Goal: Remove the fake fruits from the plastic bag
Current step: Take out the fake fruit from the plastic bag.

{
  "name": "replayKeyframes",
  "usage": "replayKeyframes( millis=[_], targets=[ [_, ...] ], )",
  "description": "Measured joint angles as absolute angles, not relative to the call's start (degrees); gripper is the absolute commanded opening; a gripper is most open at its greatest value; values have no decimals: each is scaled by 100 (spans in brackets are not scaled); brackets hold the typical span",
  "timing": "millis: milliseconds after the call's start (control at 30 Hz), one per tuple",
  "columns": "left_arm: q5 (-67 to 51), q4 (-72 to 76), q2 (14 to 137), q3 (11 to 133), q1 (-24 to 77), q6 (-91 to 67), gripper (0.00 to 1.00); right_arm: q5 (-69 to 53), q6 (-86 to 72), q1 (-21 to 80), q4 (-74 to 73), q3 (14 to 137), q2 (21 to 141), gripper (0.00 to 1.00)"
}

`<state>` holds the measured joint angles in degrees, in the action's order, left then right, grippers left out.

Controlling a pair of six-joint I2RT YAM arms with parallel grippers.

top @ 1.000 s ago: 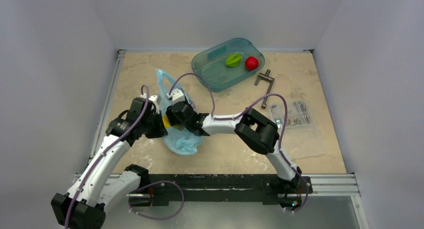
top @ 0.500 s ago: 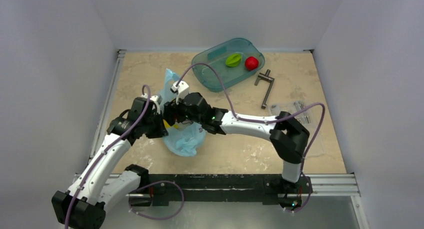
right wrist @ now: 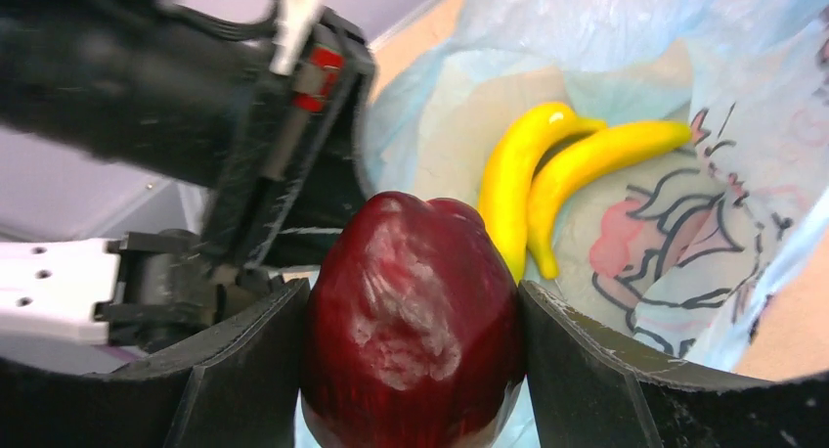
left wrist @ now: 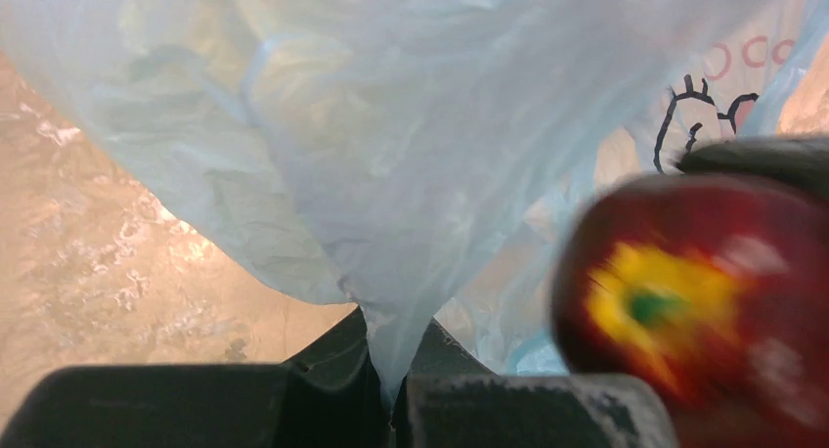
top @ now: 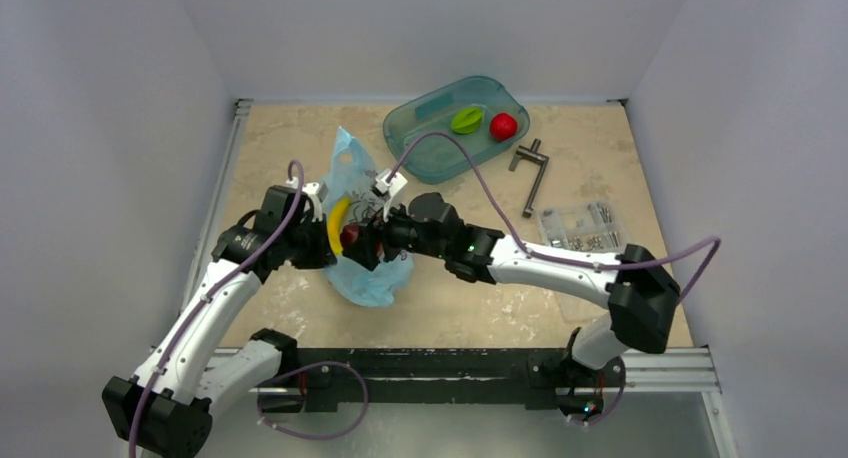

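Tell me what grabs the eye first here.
The dark maroon fruit fills the right wrist view, clamped in the right gripper at the mouth of the plastic bag, with two yellow bananas lying inside behind it. The left gripper pinches the bag's edge. Far back, a teal tray holds a green fruit and a red fruit.

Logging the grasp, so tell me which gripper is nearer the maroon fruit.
Right. The right gripper clamps the maroon fruit between its fingers; the left gripper sits just beside it, pinching the plastic bag.
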<state>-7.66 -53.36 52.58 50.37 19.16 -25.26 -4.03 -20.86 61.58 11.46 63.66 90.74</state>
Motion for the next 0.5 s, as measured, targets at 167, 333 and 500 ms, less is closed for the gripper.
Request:
replayKeyframes(
  millis=[167, 333, 500],
  targets=[
    [-749, -5229, 5356, 5177, 1916, -2137, 0, -207, -1754, 6158, 1282, 5881, 8001, 0],
    [-749, -5074, 5286, 5037, 1916, -1970, 0, 408, -1356, 6136, 1542, 5063, 6923, 0],
    [-742, -4976, 5225, 4976, 1916, -1883, 0, 1223, -1175, 5990, 1678, 4499, 6412, 0]
  ],
)
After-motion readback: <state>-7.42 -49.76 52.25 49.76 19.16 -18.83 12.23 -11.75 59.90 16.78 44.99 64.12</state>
